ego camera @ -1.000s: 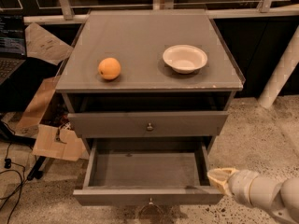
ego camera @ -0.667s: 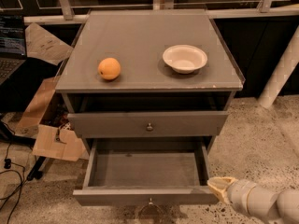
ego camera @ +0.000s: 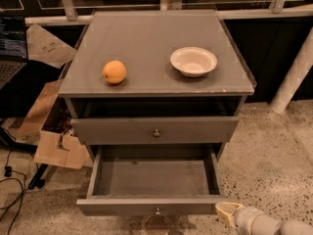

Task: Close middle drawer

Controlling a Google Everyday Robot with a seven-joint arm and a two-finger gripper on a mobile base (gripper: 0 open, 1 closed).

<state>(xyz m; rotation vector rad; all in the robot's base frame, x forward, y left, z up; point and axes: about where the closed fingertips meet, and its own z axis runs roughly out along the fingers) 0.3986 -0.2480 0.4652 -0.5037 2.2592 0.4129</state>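
Observation:
The grey cabinet [ego camera: 156, 89] stands in the middle of the camera view. Its middle drawer [ego camera: 154, 205] is pulled far out toward me and is empty inside, with a small round metal knob [ego camera: 157, 210] on its flat front. The taller drawer [ego camera: 155, 130] above it is nearly shut. The lowest drawer is hidden below the open one. My gripper [ego camera: 228, 212], cream-tipped on a grey-white arm, comes in from the bottom right and sits just at the right end of the middle drawer's front, outside it.
An orange [ego camera: 114, 72] and a white bowl [ego camera: 193, 61] sit on the cabinet top. Cardboard pieces [ego camera: 54, 148] and cables [ego camera: 12, 180] lie on the floor at left. A white post [ego camera: 293, 72] leans at right. A speckled floor [ego camera: 274, 151] lies to the right.
My gripper has moved down and to the left, toward the right corner of the middle drawer's front. The drawer stays pulled out as before.

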